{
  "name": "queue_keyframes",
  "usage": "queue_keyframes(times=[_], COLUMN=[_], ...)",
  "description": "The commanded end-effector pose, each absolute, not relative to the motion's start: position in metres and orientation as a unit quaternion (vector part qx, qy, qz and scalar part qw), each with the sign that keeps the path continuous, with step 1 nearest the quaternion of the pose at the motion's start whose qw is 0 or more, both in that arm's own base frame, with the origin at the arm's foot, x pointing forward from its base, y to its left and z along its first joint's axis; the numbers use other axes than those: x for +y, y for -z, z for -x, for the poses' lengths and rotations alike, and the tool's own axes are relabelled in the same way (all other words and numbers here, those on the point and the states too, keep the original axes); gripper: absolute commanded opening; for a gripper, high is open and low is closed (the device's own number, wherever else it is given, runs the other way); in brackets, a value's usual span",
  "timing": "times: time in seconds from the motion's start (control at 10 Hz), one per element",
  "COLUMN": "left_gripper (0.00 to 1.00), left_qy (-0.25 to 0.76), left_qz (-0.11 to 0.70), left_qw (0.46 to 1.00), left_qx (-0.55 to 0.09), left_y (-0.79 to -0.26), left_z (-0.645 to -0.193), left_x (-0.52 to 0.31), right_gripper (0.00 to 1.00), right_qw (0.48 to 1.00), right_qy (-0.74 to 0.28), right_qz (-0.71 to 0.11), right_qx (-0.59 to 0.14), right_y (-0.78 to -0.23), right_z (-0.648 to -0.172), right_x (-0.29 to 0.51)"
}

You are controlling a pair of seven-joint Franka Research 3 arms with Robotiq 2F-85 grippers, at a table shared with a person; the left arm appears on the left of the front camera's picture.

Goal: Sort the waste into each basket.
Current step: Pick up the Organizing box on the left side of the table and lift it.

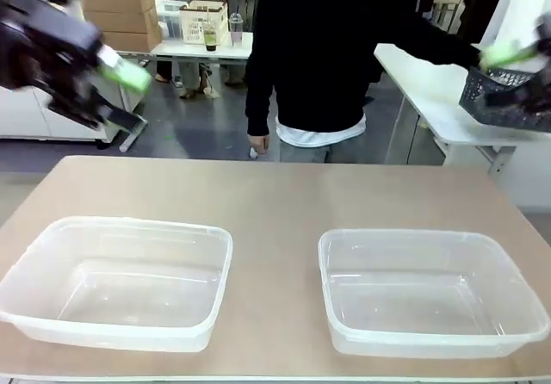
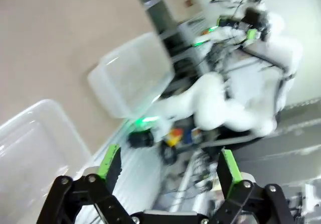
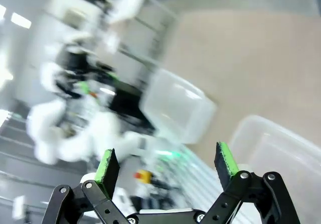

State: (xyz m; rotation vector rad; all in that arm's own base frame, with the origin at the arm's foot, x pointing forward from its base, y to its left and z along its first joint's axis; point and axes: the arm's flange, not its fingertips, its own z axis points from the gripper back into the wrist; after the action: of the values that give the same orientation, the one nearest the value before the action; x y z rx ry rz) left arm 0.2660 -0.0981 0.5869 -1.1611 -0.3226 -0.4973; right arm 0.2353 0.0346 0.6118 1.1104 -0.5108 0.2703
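Two clear plastic tubs stand side by side on the tan table, the left tub (image 1: pixel 129 224) and the right tub (image 1: pixel 405 233), both with nothing in them. No waste is in view. My left gripper (image 1: pixel 129 96) hangs blurred high at the far left, above the table's back corner. In its own wrist view the left gripper (image 2: pixel 168 158) is open and holds nothing, with both tubs (image 2: pixel 133 76) beneath it. My right gripper (image 1: pixel 515 74) is raised at the far right. Its wrist view shows the right gripper (image 3: pixel 168 158) open and bare, over a tub (image 3: pixel 178 106).
A person in a black top (image 1: pixel 318 48) stands at the table's far edge, one arm stretched right toward a dark grey lattice basket (image 1: pixel 495 100) on a white side table (image 1: pixel 430 100). Bare tabletop (image 1: pixel 275 195) lies between and behind the tubs.
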Motion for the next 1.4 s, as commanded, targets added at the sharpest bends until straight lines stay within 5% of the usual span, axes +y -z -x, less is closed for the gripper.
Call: queue_keyframes(times=[0.0,0.2,0.3,0.4,1.3], left_gripper=[1.00,1.00,1.00,1.00,1.00], left_qy=[0.079,0.028,0.011,0.055,0.055], left_qz=[0.618,0.609,0.559,0.623,0.623], left_qw=[0.749,0.738,0.777,0.739,0.739], left_qx=[-0.226,-0.288,-0.289,-0.252,-0.252], left_y=[-0.562,-0.564,-0.565,-0.616,-0.616], left_z=[-0.235,-0.220,-0.220,-0.268,-0.268], left_x=[-0.058,-0.025,-0.021,-0.008,-0.008], right_gripper=[1.00,1.00,1.00,1.00,1.00], right_qw=[0.740,0.732,0.757,0.731,0.731], right_qy=[-0.036,0.023,0.041,0.002,0.002], right_qz=[-0.617,-0.620,-0.580,-0.626,-0.626], right_qx=[-0.265,-0.280,-0.297,-0.271,-0.271], right_y=[-0.533,-0.509,-0.502,-0.605,-0.605], right_z=[-0.194,-0.191,-0.194,-0.227,-0.227], right_x=[-0.012,-0.040,-0.036,-0.075,-0.075])
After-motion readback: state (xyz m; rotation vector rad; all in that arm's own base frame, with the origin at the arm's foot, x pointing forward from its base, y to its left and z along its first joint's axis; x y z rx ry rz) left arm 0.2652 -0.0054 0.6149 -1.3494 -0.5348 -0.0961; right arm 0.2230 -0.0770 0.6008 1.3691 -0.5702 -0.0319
